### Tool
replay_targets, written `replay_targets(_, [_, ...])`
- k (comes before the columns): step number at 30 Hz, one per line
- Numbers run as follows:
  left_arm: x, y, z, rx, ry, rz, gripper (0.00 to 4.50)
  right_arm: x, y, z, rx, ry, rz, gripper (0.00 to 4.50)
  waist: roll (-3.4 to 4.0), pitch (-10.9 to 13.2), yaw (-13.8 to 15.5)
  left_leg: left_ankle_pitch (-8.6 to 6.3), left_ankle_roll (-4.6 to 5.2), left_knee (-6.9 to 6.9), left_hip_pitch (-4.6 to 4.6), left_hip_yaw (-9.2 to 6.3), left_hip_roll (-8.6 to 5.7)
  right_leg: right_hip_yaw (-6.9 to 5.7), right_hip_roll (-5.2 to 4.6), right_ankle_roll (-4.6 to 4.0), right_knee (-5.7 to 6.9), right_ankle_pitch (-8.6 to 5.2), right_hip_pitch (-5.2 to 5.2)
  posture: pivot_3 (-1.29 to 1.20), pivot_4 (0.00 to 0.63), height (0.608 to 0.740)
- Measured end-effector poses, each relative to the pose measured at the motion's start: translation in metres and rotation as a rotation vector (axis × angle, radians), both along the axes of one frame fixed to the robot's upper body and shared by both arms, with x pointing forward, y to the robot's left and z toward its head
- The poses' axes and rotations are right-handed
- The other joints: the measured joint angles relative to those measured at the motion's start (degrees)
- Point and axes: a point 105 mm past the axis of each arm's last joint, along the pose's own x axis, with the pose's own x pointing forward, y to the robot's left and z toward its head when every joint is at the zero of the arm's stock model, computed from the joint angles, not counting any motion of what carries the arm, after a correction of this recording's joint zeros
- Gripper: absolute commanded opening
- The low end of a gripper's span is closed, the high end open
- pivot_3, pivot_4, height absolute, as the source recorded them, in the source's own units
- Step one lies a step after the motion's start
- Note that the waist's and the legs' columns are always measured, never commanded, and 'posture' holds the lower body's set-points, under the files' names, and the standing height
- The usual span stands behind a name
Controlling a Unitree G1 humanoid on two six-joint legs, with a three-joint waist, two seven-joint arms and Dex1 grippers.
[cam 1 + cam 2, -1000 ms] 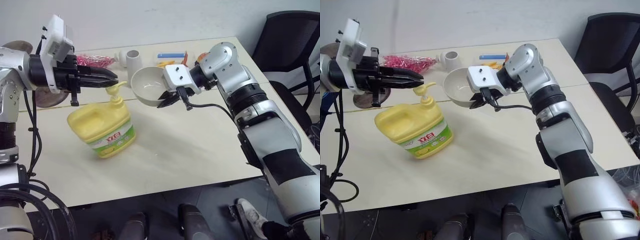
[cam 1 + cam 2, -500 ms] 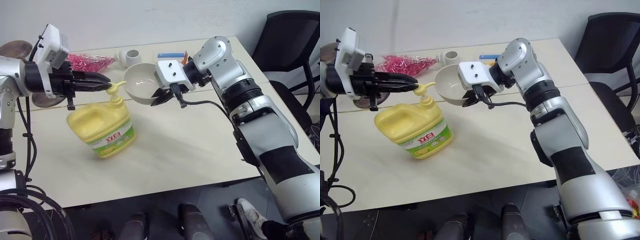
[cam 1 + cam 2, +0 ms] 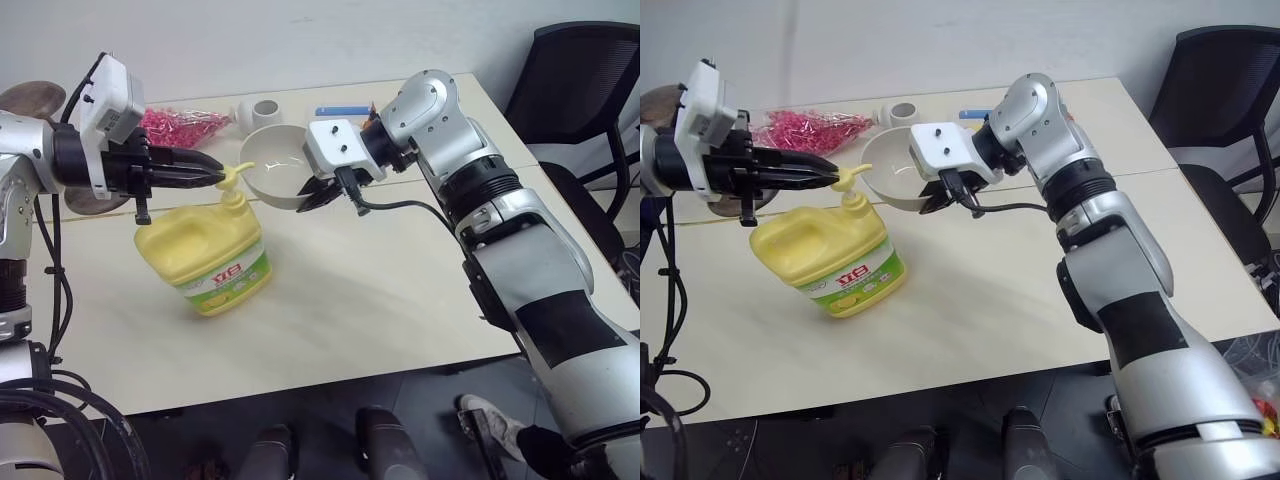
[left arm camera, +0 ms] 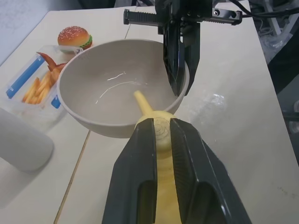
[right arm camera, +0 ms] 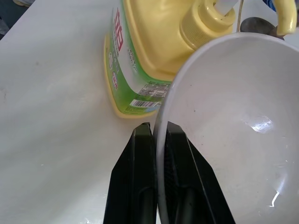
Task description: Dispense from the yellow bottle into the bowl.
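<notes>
The yellow bottle [image 3: 205, 255] stands upright on the table at the left, its pump nozzle [image 3: 238, 172] pointing right. My left gripper [image 3: 215, 177] is shut and lies level on top of the pump head [image 4: 162, 128]. The nozzle's spout [image 4: 141, 101] reaches over the rim of the bowl [image 3: 272, 165]. The pale bowl hangs in the air beside the bottle, tilted towards it. My right gripper [image 5: 160, 128] is shut on the bowl's rim, one finger inside and one outside. The bowl [image 5: 233, 116] looks empty and shiny inside.
A white cup [image 3: 267, 112] and a pink bag [image 3: 180, 122] sit at the table's far edge. Behind the bowl are a tray of fries [image 4: 39, 86] and a toy burger [image 4: 74, 36]. A black chair [image 3: 580, 80] stands at the right.
My right arm has carried the bowl to the left, so its rim now sits under the nozzle's spout. The bottle has stayed in place.
</notes>
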Motion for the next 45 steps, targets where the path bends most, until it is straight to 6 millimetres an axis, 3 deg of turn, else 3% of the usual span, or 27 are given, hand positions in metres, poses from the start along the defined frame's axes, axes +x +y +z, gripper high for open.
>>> replay_targets(10, [0.001,0.001,-0.002,0.022,-0.024,-0.025,0.56,-0.002,0.005,0.009,0.004,-0.014,0.008,0.00,0.00,0.0,0.0,0.00,-0.01,0.05,0.00,-0.02,0.00,0.00,0.00,0.00,0.05,0.00,0.01,0.00,0.150,0.740])
replay_targets(35, [0.008,0.003,-0.011,0.151,-0.019,-0.046,0.56,-0.002,0.007,0.006,-0.007,-0.010,0.013,0.00,0.08,-0.3,0.1,-0.03,-0.05,0.34,0.12,-0.15,-0.04,0.08,0.04,0.00,0.17,0.00,0.19,0.00,0.150,0.740])
replay_targets(40, [0.008,0.002,-0.007,0.137,-0.016,-0.045,0.56,-0.002,0.007,0.005,-0.011,-0.011,0.014,0.00,0.08,-0.3,0.1,-0.08,-0.13,0.36,0.17,-0.50,-0.14,0.25,0.14,0.00,0.17,0.00,0.18,0.00,0.150,0.740])
replay_targets(45, [0.002,0.002,0.002,-0.037,0.115,-0.042,0.56,-0.003,0.007,0.006,-0.004,-0.012,0.022,0.00,0.06,-0.2,0.1,-0.09,-0.15,0.37,0.03,-0.67,-0.18,0.40,0.20,0.00,0.21,0.00,-0.02,0.00,0.150,0.740])
